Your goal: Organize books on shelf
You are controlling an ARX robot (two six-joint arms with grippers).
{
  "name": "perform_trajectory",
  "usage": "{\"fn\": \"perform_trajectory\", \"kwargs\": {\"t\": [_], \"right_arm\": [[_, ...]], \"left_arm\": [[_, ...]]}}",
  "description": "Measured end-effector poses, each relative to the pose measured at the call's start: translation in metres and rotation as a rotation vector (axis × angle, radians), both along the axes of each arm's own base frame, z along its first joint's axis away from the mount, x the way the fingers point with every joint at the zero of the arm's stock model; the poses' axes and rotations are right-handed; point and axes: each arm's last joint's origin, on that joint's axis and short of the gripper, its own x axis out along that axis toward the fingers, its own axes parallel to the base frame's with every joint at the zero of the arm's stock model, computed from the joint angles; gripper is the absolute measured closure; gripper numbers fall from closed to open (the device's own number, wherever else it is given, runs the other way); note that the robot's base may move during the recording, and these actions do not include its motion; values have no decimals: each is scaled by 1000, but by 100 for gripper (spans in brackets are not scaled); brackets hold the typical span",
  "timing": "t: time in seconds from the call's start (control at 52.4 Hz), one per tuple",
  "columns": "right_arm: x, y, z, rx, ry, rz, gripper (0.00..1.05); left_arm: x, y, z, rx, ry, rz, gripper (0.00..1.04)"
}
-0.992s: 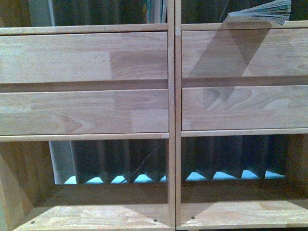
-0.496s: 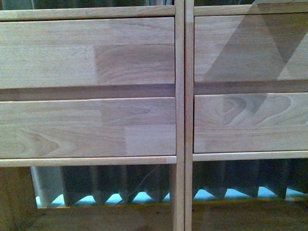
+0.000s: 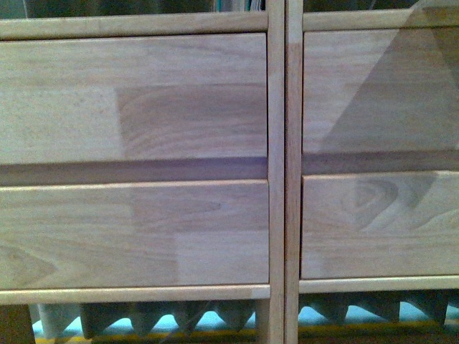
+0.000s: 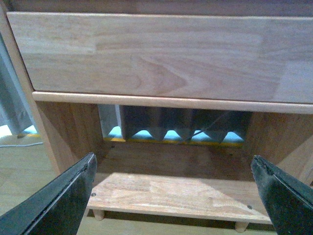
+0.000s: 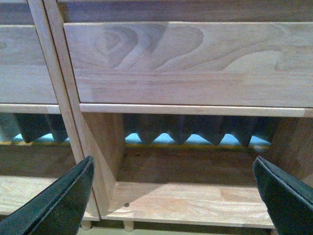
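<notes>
- Your left gripper [image 4: 171, 196] had its two dark fingers [image 4: 63, 198] spread wide apart, with nothing between them.
- Your right gripper [image 5: 171, 200] was the same: fingers [image 5: 286, 198] well apart and holding nothing.
- Just past the left fingers you were facing the bottom board [image 4: 171, 193] of the shelf's open lower compartment, bare wood resting on short peg legs [image 4: 99, 214].
- The right wrist view gave you the neighbouring lower compartment, with the paired upright posts [image 5: 61, 98] slanting beside it.
- Above both openings ran the plain, handle-less drawer fronts [image 4: 166, 54] of the light wooden shelf [image 3: 143, 107]. The front view was filled by four of them, two on each side of the centre posts [image 3: 285, 172].
- Of the books [image 3: 240, 4] you could see only a sliver at the very top of the front view, above the left unit's upper drawer and beside the centre post. Too little showed to tell which ones.
- Farthest back, through the open rear of the lower compartments, hung a dark pleated curtain [image 5: 195, 128] with a light blue strip [image 4: 144, 133] below its hem.
</notes>
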Motion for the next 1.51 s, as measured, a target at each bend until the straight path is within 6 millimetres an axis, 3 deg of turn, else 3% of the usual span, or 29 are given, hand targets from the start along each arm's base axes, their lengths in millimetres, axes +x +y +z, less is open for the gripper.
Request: {"fn": "perform_trajectory", "kwargs": {"t": [0.496, 0.572, 0.668, 0.859, 1.03, 1.145, 1.278, 1.507], "right_arm": [[0, 0, 0, 0, 0, 3, 7], [3, -2, 5, 186, 180, 237, 7], [13, -5, 27, 385, 189, 313, 7], [52, -4, 91, 799, 60, 323, 7], [99, 4, 117, 1155, 52, 297, 7], [131, 8, 115, 1299, 111, 243, 7], [152, 8, 113, 1346, 122, 197, 7], [189, -11, 108, 1382, 93, 78, 7]], "left_arm": [[0, 0, 0, 0, 0, 0, 7], [0, 0, 0, 1, 0, -2, 7], [0, 0, 0, 0, 0, 0, 7], [0, 0, 0, 0, 0, 0, 7], [0, 0, 0, 0, 0, 0, 7], [0, 0, 0, 0, 0, 0, 7], [0, 0, 0, 0, 0, 0, 7], [0, 0, 0, 0, 0, 0, 7]]}}
